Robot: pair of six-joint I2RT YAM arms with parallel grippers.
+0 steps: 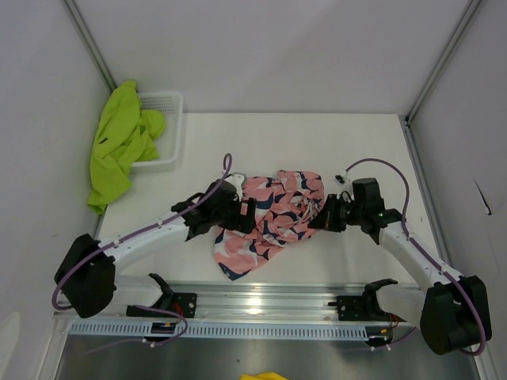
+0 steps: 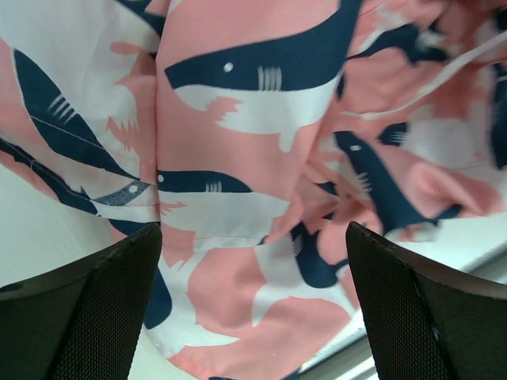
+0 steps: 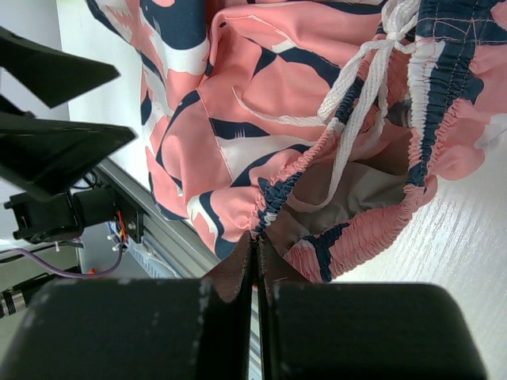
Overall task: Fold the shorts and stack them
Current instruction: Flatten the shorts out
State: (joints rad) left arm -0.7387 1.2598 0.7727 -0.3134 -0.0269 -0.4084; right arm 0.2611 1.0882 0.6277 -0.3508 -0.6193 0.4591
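The pink shark-print shorts (image 1: 273, 212) are lying bunched in the middle of the tabletop (image 1: 317, 142), one leg trailing toward the near left. Their gathered waistband (image 3: 432, 87) and white drawstring (image 3: 356, 87) are sitting at the right end. The right fingers (image 3: 158, 332) are pressing fully together and appear to be pinching the edge of that waistband, low over the tabletop. The left fingers (image 2: 95, 317) are standing wide apart just above the printed cloth at the left end, holding nothing.

The step in hand is, by my reading, spreading this pair flat before folding. To do it well, the left fingers should be coming down on a single clean hem or side seam, not on a heap of layers. The right fingers would be serving as an anchor while the cloth is drawn leftward until the wrinkles go. Pulling low and level should be keeping the fabric from lifting and rolling over itself. The loose drawstring is likely to snag or tuck under, so it is worth watching.

The lime green shorts (image 1: 119, 146) are waiting at the far left, draped over the white mesh basket (image 1: 176, 119) and hanging down onto the tabletop, well apart from both arms.
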